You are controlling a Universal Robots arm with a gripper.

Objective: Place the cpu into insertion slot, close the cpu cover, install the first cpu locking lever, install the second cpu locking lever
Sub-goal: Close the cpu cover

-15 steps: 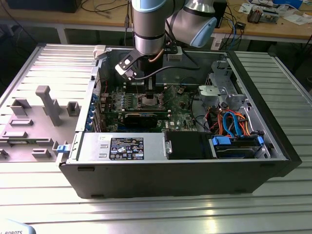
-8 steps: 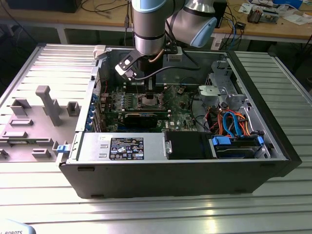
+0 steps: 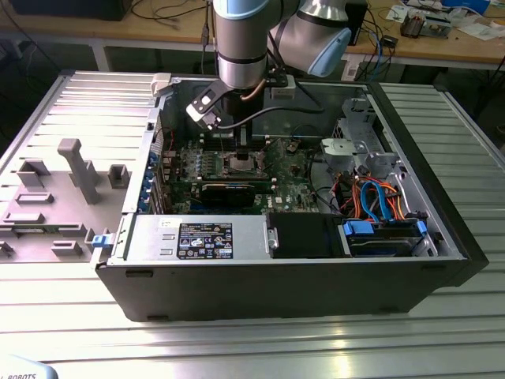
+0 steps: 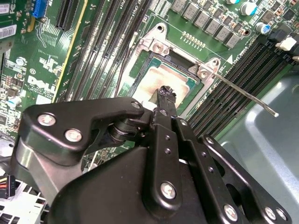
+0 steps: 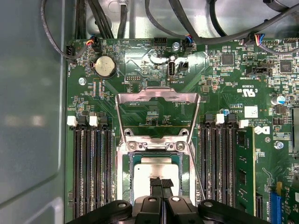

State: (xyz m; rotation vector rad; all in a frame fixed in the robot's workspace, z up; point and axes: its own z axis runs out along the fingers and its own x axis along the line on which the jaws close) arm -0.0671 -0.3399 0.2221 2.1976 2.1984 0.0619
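- Black two-fingered hand [image 5: 161, 182]: you have its fingers drawn together to a narrow seam, and the tips sit at the chip's top.
- Small flat square silvery-grey cpu [image 5: 154, 169]: it lies directly under the hand's tips, flat in the square silver-rimmed insertion slot [image 5: 124, 170] of the green circuit board [image 5: 224, 79].
- Thin square silver cpu cover [image 5: 156, 94]: it is swung up and open, just past the slot's far edge from the hand.
- Thin metal locking lever [image 4: 243, 93]: it sticks out from the slot's corner beside the hand.
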